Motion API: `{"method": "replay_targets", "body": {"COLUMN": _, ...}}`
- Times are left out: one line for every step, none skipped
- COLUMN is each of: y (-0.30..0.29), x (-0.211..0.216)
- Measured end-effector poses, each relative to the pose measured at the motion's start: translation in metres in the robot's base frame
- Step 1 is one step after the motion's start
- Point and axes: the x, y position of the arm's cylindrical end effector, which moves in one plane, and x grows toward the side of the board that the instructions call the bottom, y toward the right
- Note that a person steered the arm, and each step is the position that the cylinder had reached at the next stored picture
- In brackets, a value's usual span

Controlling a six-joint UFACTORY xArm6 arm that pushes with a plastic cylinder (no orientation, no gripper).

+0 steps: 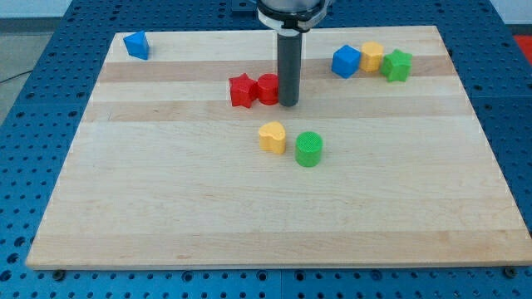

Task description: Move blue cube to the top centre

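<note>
The blue cube sits near the view's top right on the wooden board, touching a yellow block on its right. A green star-like block touches that yellow block's right side. My tip is on the board near the top centre, left of the blue cube and apart from it. It stands right against a red block, with a second red star-like block to the left of that.
A blue block lies at the view's top left corner. A yellow heart-shaped block and a green cylinder sit below my tip, near the board's middle.
</note>
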Motion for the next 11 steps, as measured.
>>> {"method": "replay_targets", "body": {"y": 0.004, "x": 0.0}}
{"method": "replay_targets", "body": {"y": 0.05, "x": -0.016}}
{"method": "replay_targets", "body": {"y": 0.107, "x": -0.04}}
{"method": "replay_targets", "body": {"y": 0.126, "x": -0.045}}
{"method": "replay_targets", "body": {"y": 0.126, "x": -0.064}}
{"method": "replay_targets", "body": {"y": 0.106, "x": -0.077}}
{"method": "replay_targets", "body": {"y": 0.084, "x": -0.082}}
{"method": "replay_targets", "body": {"y": 0.08, "x": -0.107}}
{"method": "replay_targets", "body": {"y": 0.062, "x": -0.117}}
{"method": "replay_targets", "body": {"y": 0.035, "x": -0.119}}
{"method": "replay_targets", "body": {"y": 0.033, "x": -0.143}}
